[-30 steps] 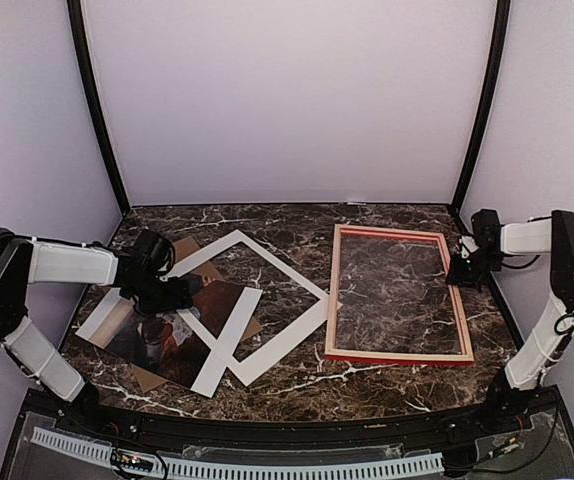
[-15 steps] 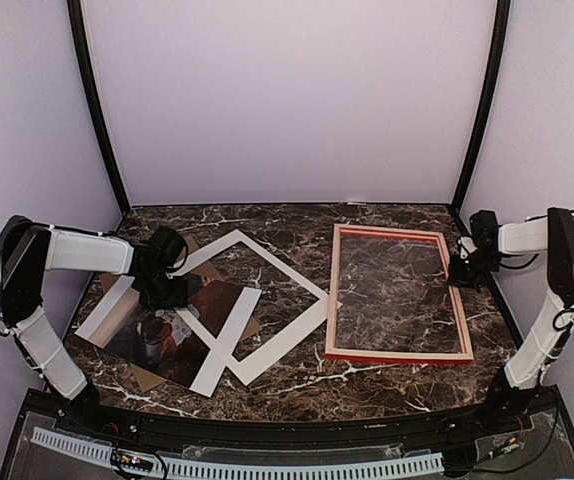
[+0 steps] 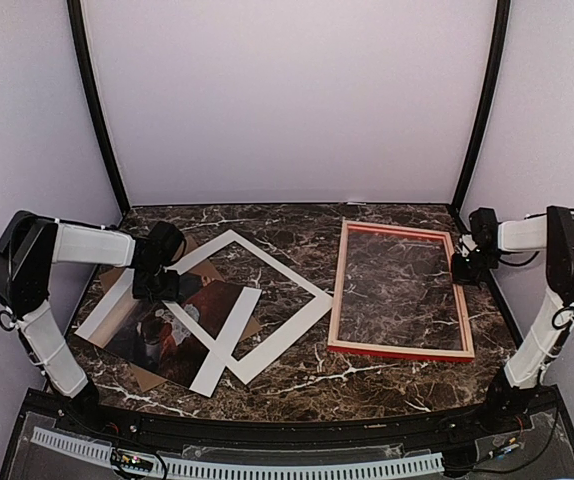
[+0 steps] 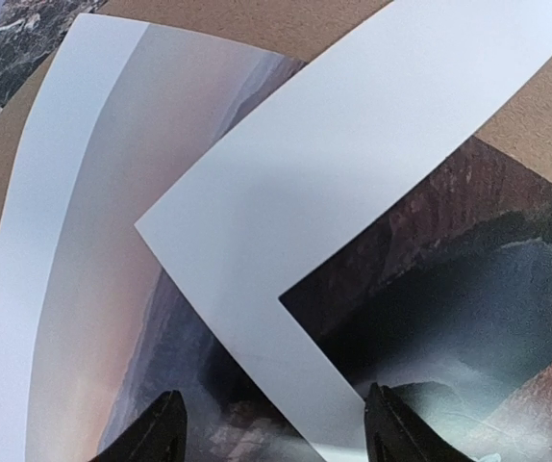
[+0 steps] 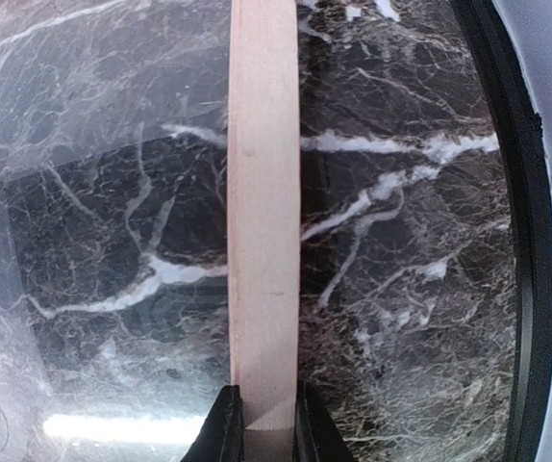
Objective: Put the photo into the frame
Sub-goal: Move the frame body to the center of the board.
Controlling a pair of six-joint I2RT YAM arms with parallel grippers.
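The right jaws pinch the pale right rail of the frame [image 3: 397, 351], which sits on the right half of the worktop [image 3: 297, 385]. The left jaws hang open just over the photo [image 3: 155, 335], lying at left under a corner of the white mat [image 3: 277, 345]

Top cam: fixed, high & behind arm bases, looks down/fwd over whole table [image 3: 367, 385]. L wrist cam: v. close, looks past left gripper [image 4: 274, 435] onto photo [image 4: 93, 289] & white mat [image 4: 286, 192] just beyond its tips. R wrist cam: equally close, sights along frame [image 5: 263, 192] rail running out from between right gripper [image 5: 268, 433] tips. Top view shares both patches.
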